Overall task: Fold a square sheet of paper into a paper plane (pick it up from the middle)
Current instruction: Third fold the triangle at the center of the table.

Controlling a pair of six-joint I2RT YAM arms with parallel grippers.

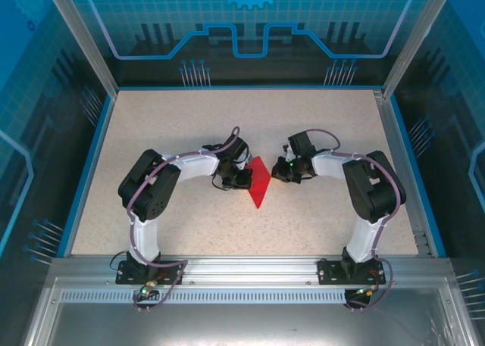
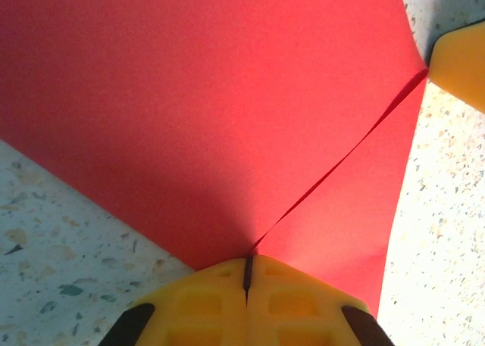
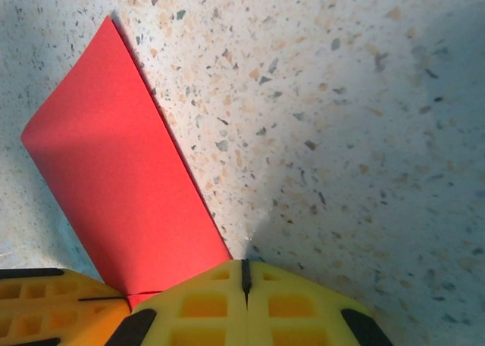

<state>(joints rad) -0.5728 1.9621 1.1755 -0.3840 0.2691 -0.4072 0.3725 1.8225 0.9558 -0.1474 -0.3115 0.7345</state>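
Observation:
The red square sheet of paper [image 1: 259, 185] lies on the speckled table, folded into a pointed kite shape with its tip toward the near edge. A paper plane as such is out of view. My left gripper [image 1: 246, 179] is shut, its tips [image 2: 248, 259] resting at the paper's [image 2: 189, 119] edge, where the slit between two flaps ends. Whether it pinches the paper I cannot tell. My right gripper [image 1: 276, 173] is shut too, its tips [image 3: 244, 263] on the table against the paper's [image 3: 114, 172] right edge. Its yellow finger [image 2: 462, 62] touches the far end of the slit.
The left gripper's yellow finger [image 3: 45, 308] sits close beside the right one. The table [image 1: 151, 134] has a blue rim and glass walls on three sides. A metal rail [image 1: 250, 266] carrying both arm bases runs along the near edge.

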